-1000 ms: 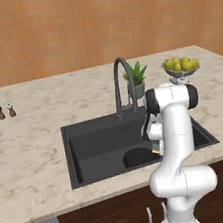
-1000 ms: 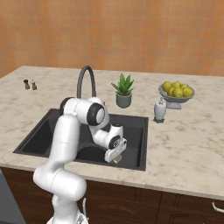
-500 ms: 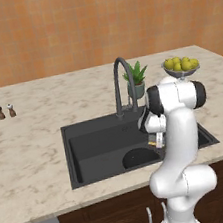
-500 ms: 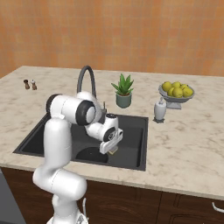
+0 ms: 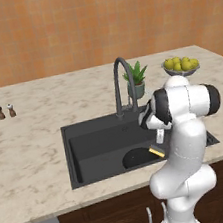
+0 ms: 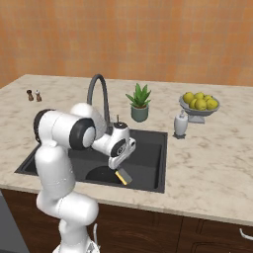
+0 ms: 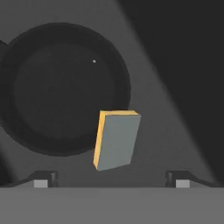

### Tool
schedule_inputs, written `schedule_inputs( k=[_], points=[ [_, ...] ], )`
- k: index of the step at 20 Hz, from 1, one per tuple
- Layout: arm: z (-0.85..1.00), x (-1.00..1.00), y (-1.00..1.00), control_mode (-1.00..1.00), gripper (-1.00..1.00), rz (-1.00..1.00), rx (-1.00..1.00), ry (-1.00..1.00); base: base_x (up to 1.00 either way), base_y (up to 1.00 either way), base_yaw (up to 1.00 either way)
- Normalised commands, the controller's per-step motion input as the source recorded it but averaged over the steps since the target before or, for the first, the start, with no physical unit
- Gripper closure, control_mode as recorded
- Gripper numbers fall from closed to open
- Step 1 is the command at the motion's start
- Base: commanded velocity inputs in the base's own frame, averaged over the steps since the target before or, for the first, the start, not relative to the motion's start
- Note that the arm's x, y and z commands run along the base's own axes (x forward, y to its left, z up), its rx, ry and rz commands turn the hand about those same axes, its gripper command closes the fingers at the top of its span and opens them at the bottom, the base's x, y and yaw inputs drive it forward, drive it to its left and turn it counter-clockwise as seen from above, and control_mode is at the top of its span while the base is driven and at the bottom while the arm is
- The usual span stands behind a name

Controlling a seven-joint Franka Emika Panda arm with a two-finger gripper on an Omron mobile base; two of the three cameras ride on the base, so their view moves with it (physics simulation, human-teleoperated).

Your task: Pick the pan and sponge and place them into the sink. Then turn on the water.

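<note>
The sponge [image 7: 116, 140], yellow with a grey-green face, lies at the pan's edge below my gripper's [image 7: 111, 177] wide-spread fingertips [image 7: 43, 178] and touches neither one. The black pan [image 7: 61, 87] lies just beyond it on the floor of the dark sink [image 5: 85, 125]. From the right base view, the gripper [image 6: 116, 163] is low over the sink [image 6: 148, 148], with the sponge [image 6: 122, 176] just under it beside the pan [image 6: 101, 174]. From the left base view, the sponge [image 5: 157, 150] shows at the pan's [image 5: 138, 157] right edge under the gripper [image 5: 159, 137]. Water is out of view at the faucet [image 5: 120, 82].
Behind the sink stand a potted plant [image 6: 139, 103], a white soap dispenser [image 6: 180, 124] and a bowl of yellow-green fruit [image 6: 200, 104]. Two small shakers [image 5: 6, 111] sit far left on the marble counter. The faucet [image 6: 99, 94] arches just behind the hand.
The jaws have spread wider and the sponge has come free of them. The arm's elbow has swung left and the hand has shifted slightly over the pan.
</note>
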Motion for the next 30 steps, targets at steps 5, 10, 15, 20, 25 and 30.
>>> schedule_inputs(
  k=[5,10,15,20,25,30],
  points=[
    [1.0,-0.15,0.0,-1.0,-1.0,-0.01,0.0,-0.18,0.0,0.0,0.0],
    [1.0,-0.13,0.0,-1.0,-1.0,-0.13,0.06,-0.09,0.0,0.0,0.0],
    [0.88,0.0,-0.18,-1.0,-1.0,-0.17,0.15,0.0,0.0,0.0,0.0],
    [0.56,0.01,-0.02,-1.0,-1.0,-0.3,0.26,0.0,0.0,0.0,0.0],
    [0.34,0.05,0.0,-1.0,-1.0,-0.29,0.23,0.14,0.0,0.0,0.0],
    [0.01,0.03,-0.01,-1.0,-1.0,-0.02,0.05,0.05,0.0,0.0,0.0]
  ],
)
